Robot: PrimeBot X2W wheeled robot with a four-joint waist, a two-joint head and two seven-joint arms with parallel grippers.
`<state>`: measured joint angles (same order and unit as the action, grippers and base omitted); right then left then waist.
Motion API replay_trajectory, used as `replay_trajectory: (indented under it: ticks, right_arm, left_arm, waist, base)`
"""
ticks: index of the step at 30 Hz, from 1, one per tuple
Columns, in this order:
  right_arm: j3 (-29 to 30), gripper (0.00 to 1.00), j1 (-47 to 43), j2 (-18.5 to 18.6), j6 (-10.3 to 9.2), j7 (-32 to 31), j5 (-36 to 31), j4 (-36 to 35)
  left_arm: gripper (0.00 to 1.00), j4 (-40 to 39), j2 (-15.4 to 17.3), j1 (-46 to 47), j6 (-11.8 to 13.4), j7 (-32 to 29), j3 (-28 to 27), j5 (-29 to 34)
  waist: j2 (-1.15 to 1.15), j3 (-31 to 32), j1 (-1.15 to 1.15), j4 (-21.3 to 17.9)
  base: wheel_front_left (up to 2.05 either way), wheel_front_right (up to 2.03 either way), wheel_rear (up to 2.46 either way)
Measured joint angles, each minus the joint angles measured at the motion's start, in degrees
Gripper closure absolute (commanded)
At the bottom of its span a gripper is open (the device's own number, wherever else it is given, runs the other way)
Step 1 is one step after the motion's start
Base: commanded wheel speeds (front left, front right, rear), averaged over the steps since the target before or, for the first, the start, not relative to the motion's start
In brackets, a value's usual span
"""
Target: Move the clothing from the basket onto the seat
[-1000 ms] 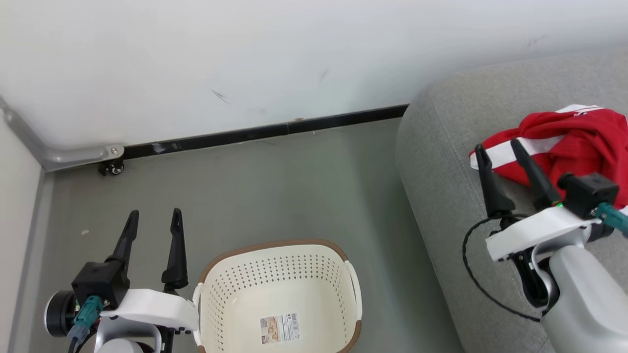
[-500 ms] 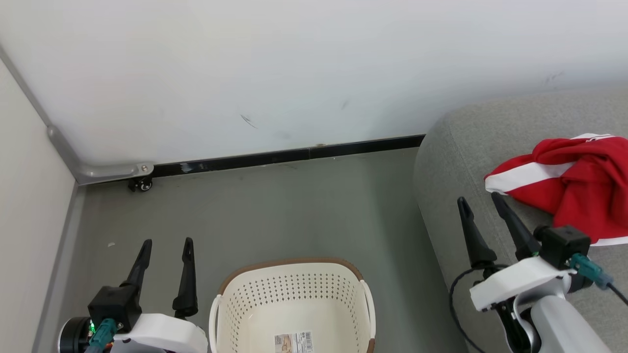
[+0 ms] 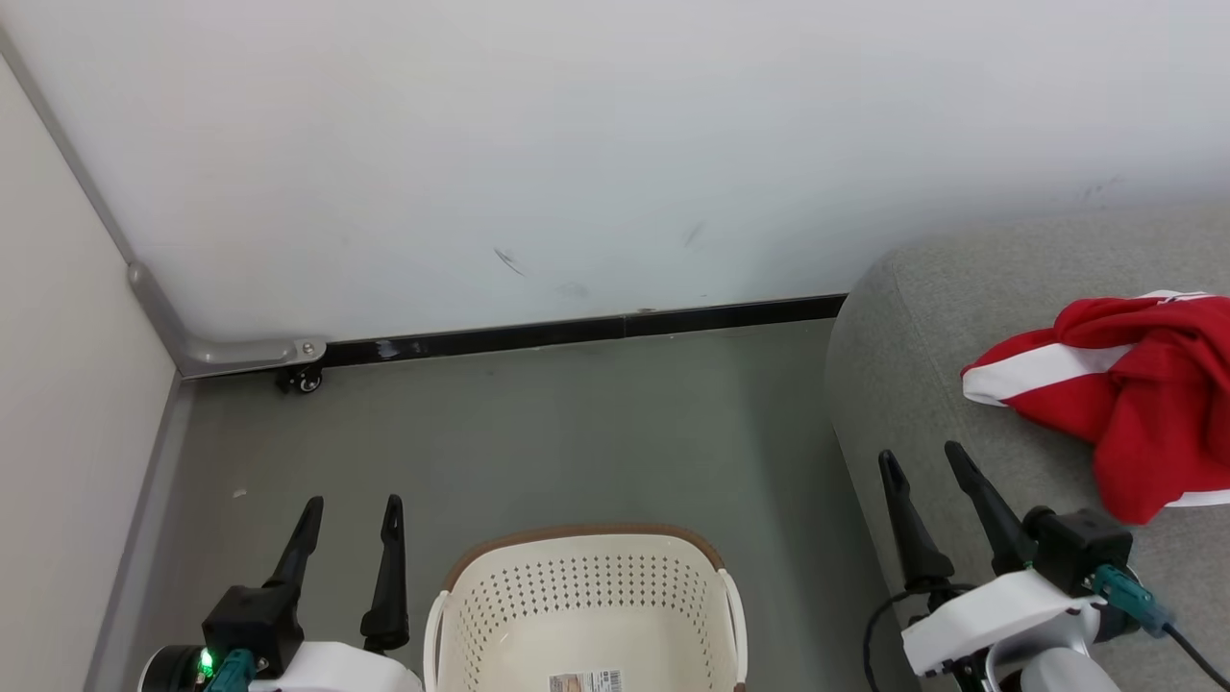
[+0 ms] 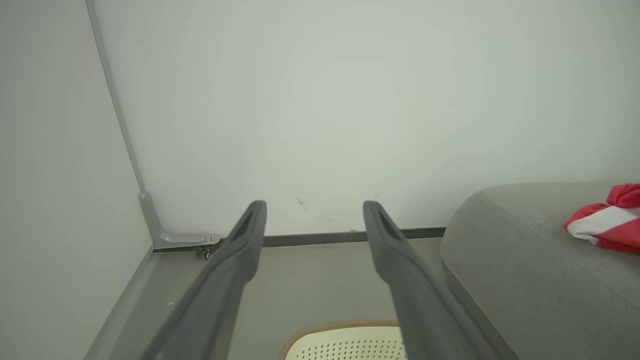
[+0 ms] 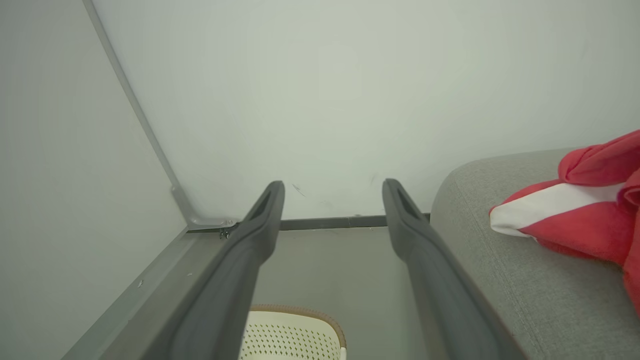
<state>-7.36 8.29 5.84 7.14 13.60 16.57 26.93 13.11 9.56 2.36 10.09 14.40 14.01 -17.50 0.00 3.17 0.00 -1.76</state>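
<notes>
The red clothing (image 3: 1134,404) with white stripes lies crumpled on the grey seat (image 3: 922,384) at the right. On the floor at bottom centre stands the cream basket (image 3: 586,605), holding no fabric, with a paper label on its bottom. My left gripper (image 3: 351,505) is open left of the basket, nothing between its fingers. My right gripper (image 3: 922,459) is open over the seat's near edge, apart from the clothing. The wrist views show the clothing (image 4: 602,225) (image 5: 575,210), the seat (image 4: 525,260) (image 5: 525,280) and the basket rim (image 4: 340,327) (image 5: 295,312) beyond each open gripper (image 4: 315,205) (image 5: 334,184).
A white wall (image 3: 577,144) with a black skirting strip (image 3: 577,332) closes the back. A second wall stands at the left, with a metal bracket and small caster (image 3: 303,380) in the corner. Grey floor (image 3: 528,432) lies between the basket and the wall.
The head view has tilted up, so everything sits lower in the picture. My right gripper has drawn back from the clothing, which stays on the seat. Both grippers stay open.
</notes>
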Motion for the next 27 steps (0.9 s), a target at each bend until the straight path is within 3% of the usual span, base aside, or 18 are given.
replay_trajectory:
  ticks: [27]
  right_arm:
    - [3.27, 0.0, -6.88, -2.55, 0.0, -4.12, -4.49, -8.49]
  left_arm:
    - [0.0, -0.65, -0.03, -1.29, 0.62, 0.0, -0.64, 0.6]
  waist:
    - [0.0, -0.18, 0.0, 0.51]
  base:
    - [0.0, 0.0, 0.0]
